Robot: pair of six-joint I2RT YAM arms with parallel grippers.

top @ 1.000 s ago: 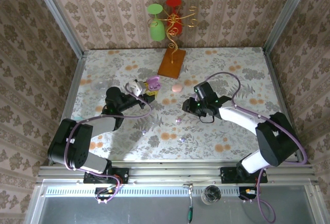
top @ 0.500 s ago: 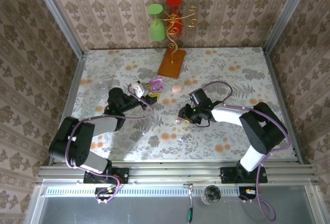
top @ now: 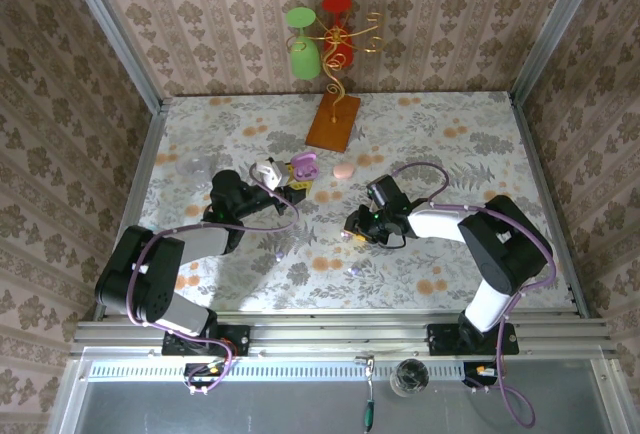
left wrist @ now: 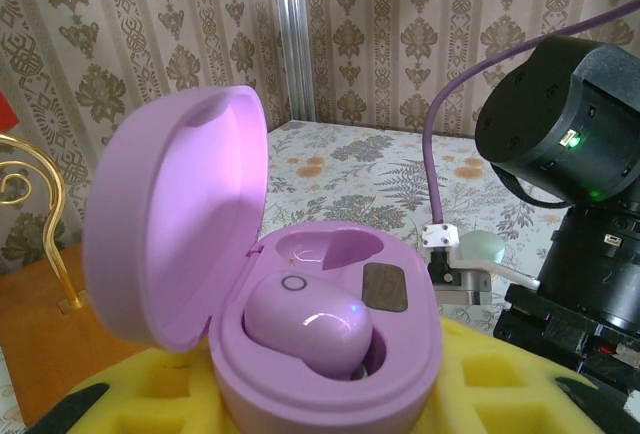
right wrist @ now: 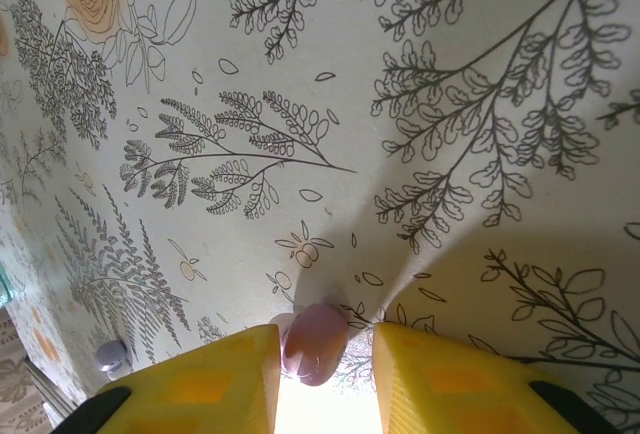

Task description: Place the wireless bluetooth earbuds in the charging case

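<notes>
Left pincer (left wrist: 333, 399): clamped by its yellow foam pads on the base of a lilac, pebble-shaped plastic charging case (left wrist: 300, 354).
Lilac case: held between the left pincer's pads and just ahead of its wrist. The lid is hinged up and back on one side.
Earbud in case: a glossy lilac plastic earbud (left wrist: 308, 322) lies in the well nearer the left pincer. The farther well shows its bare floor.
Right pincer (right wrist: 327, 354): tips down at the floral-print tabletop (right wrist: 450, 104), with its yellow jaws a little apart and not clamped.
Loose earbud: a small, glossy pinkish plastic earbud (right wrist: 313, 339) lies on the tabletop between the right pincer's pads. It sits close against one pad, with a slit of light at the other.
Second loose earbud: a tiny pale-lilac bud (right wrist: 110, 356) on the tabletop, off to one side of the right pincer and apart from it.
Seen past the case: the right arm's black wrist (left wrist: 565, 134), with a green light on it, ahead of the left pincer.
</notes>
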